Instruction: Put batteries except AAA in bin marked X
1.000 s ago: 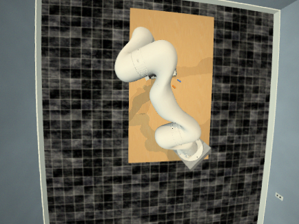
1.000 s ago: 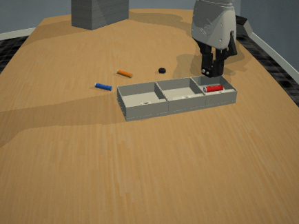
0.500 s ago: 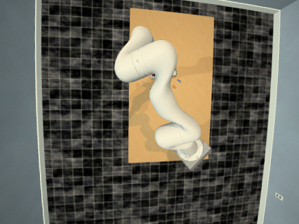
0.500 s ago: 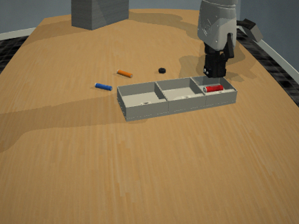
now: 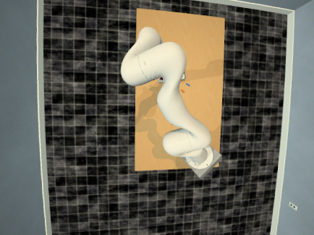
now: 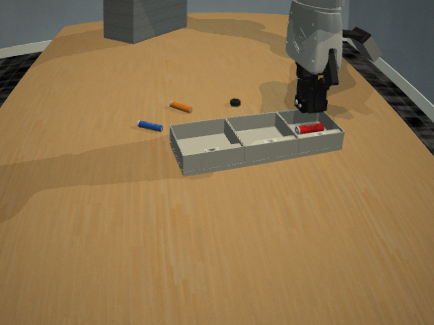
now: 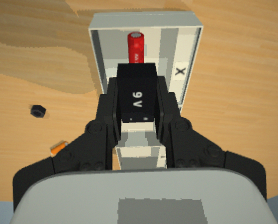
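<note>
My gripper (image 7: 137,90) is shut on a black 9 V battery (image 7: 137,94) and holds it just above the right-hand bin, the one marked X (image 7: 180,71). In the exterior view the gripper (image 6: 311,103) hangs over the back edge of that bin (image 6: 315,133). A red cylindrical battery (image 6: 309,128) lies inside this bin and also shows in the wrist view (image 7: 136,46). On the table left of the bins lie a thin orange battery (image 6: 180,107) and a thin blue battery (image 6: 150,125). A small black hex nut (image 6: 235,102) lies behind the bins.
The three grey bins stand joined in a row; the middle bin (image 6: 261,140) and left bin (image 6: 206,147) hold nothing I can see. A grey block (image 6: 144,4) stands at the far end of the table. The table's right edge is close to the arm.
</note>
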Motion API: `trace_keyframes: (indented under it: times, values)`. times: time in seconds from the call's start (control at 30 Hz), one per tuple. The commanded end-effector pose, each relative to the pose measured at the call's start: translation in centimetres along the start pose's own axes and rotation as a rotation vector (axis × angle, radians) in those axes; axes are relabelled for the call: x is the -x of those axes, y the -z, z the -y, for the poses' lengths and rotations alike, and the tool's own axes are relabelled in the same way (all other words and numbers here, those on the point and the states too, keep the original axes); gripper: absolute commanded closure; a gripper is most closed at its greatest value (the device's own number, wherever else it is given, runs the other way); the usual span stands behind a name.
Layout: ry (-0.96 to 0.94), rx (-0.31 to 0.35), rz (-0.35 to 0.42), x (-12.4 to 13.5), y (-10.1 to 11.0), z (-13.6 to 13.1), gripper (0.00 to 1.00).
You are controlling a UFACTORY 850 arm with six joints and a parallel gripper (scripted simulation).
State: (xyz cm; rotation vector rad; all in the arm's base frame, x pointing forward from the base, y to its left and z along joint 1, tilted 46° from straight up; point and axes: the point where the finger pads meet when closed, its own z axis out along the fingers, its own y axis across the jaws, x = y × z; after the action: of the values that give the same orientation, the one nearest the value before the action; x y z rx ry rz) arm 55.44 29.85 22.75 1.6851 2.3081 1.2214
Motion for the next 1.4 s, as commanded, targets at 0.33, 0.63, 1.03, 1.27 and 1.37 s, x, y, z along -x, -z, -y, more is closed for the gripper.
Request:
trace_keyframes:
  times: [0.33, 0.63, 1.03, 1.27, 1.37]
  values:
    - [0.000, 0.001, 0.000, 0.0, -2.1, -0.1, 1.00]
    - [0.000, 0.001, 0.000, 0.0, -2.2, -0.1, 1.00]
    - [0.000, 0.001, 0.000, 0.0, -2.2, -0.1, 0.67]
    - [0.000, 0.001, 0.000, 0.0, -2.2, -0.1, 0.67]
    - [0.000, 0.001, 0.000, 0.0, -2.2, -0.1, 0.67]
